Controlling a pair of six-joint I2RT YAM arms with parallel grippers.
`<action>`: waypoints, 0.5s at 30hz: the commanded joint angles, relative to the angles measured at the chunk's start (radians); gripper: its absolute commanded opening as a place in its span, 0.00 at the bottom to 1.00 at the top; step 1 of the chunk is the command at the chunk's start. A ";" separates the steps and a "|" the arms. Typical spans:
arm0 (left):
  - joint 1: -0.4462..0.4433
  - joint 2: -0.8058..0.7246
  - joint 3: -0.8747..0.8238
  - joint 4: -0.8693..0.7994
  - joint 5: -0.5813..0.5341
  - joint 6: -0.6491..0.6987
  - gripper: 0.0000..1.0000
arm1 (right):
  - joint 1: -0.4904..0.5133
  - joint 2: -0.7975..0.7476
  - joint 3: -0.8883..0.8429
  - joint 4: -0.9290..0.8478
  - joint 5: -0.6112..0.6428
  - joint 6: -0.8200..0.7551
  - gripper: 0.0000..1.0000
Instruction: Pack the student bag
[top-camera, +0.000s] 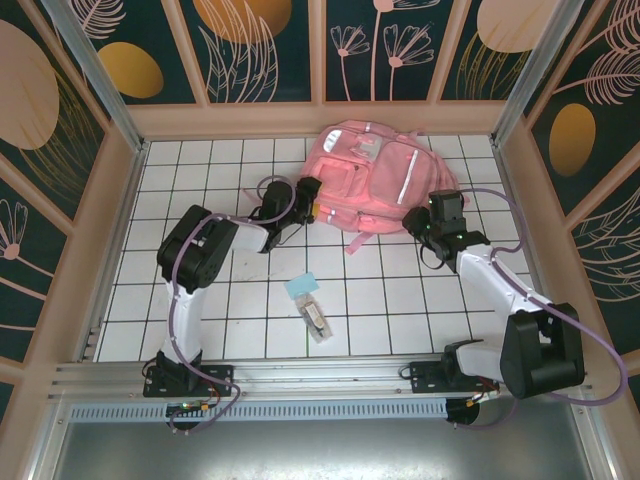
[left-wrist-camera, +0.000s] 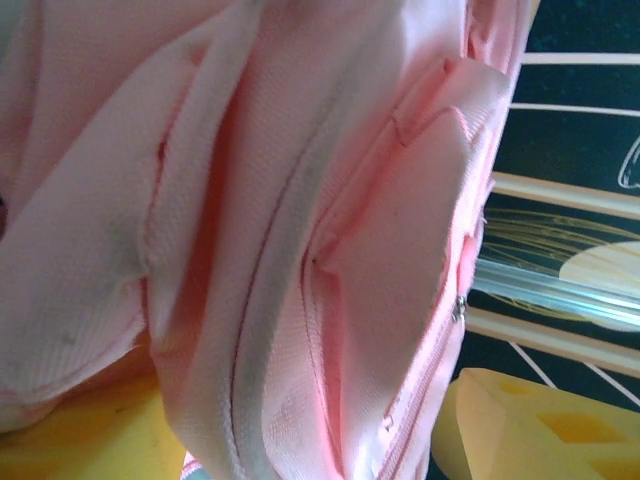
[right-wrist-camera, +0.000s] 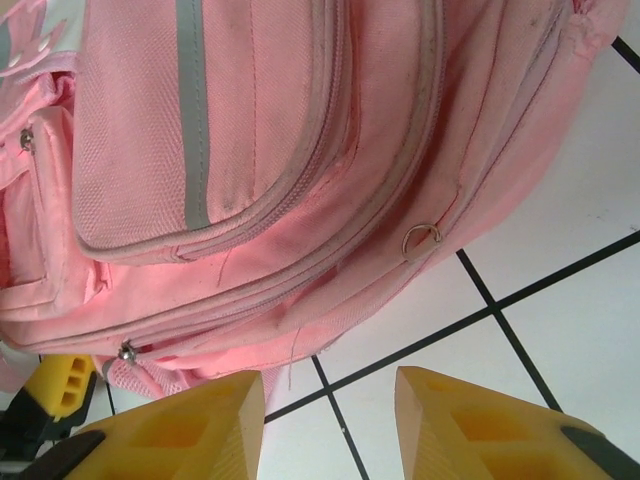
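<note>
White tiled worktop, walled by dark flower-painted panels, carries the pink student bag lying flat near the far edge, right of centre. At the bag's left side sits the left claw, its yellow fingers apart with pink fabric bunched between them; whether it pinches that fabric I cannot tell. By the bag's near right side hangs the right claw, parted and holding nothing. Nearer the middle lie a small light-blue card and, just beside it, a clear packet.

student bag cut off by edges, two small tabletop items unidentifiable
</note>
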 joint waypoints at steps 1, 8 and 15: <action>-0.006 0.072 0.047 -0.101 -0.044 -0.027 0.66 | 0.029 -0.041 -0.014 0.010 0.005 0.023 0.40; -0.008 0.100 0.025 0.041 -0.038 -0.048 0.00 | 0.156 -0.050 -0.016 0.043 -0.006 0.021 0.40; -0.022 -0.074 -0.076 0.121 -0.099 -0.090 0.00 | 0.280 0.086 0.011 0.174 -0.068 0.064 0.51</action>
